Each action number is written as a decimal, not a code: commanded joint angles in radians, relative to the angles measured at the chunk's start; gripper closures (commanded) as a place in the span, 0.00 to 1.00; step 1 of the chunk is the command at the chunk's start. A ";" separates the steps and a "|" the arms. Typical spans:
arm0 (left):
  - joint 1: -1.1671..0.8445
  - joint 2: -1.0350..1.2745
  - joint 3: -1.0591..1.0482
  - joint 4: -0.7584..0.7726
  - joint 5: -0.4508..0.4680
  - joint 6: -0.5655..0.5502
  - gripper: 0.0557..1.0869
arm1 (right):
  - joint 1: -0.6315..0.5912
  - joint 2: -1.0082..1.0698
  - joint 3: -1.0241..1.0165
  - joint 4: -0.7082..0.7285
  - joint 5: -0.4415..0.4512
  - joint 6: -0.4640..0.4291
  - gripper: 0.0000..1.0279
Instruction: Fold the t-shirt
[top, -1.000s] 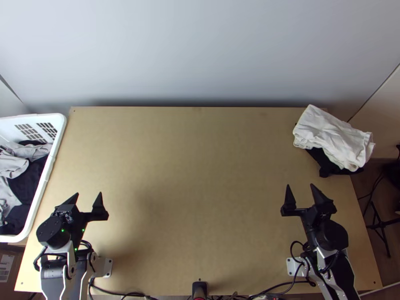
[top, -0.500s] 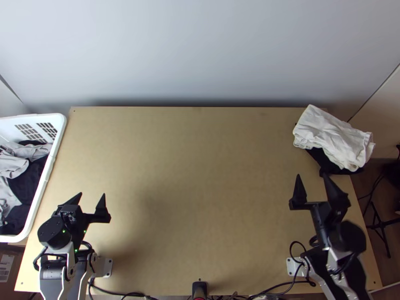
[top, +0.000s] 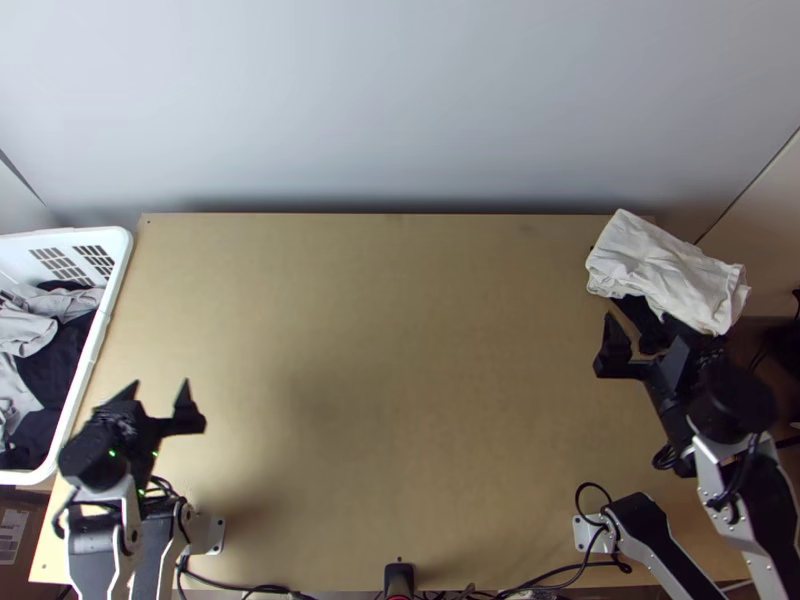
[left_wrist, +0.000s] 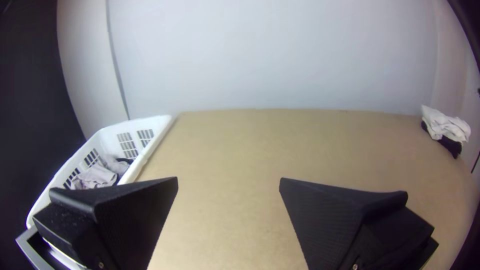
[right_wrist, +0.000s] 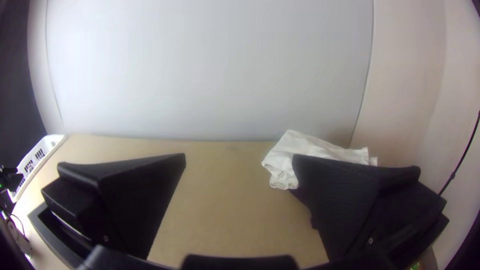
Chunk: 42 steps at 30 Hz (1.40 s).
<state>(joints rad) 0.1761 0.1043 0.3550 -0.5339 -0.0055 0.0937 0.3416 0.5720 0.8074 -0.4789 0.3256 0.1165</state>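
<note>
The right gripper (top: 645, 330) gapes near the edge of the table (top: 400, 400), white cloth (top: 665, 270) just beyond. The left gripper (top: 160, 386) gapes too, basket (top: 98, 345) beside it, wide room between the pair.

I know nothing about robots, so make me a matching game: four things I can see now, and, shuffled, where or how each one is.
Things:
1. White cloth
2. White basket
3. Black cloth
4. Left gripper

Places and states:
A. Beneath another cloth, by the table's far right corner
B. Fingers apart, nothing between them
C. Lying on top of another cloth
D. Along the table's left side, with clothes inside

Right pairs: 1-C, 2-D, 3-A, 4-B
</note>
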 joint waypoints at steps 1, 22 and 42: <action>0.152 0.209 0.134 -0.006 -0.068 -0.005 0.04 | 0.007 0.066 0.111 -0.084 -0.002 -0.008 0.03; 0.543 0.713 0.432 0.173 -0.119 -0.055 0.05 | -0.013 0.161 0.200 -0.188 -0.005 0.008 0.03; 0.680 1.517 0.989 0.140 -0.100 -0.049 0.05 | -0.112 0.247 0.303 -0.323 -0.191 -0.040 0.03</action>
<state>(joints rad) 0.7879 1.3163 1.1423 -0.3916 -0.1093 0.0273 0.2703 0.8032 1.0985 -0.7513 0.2359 0.0978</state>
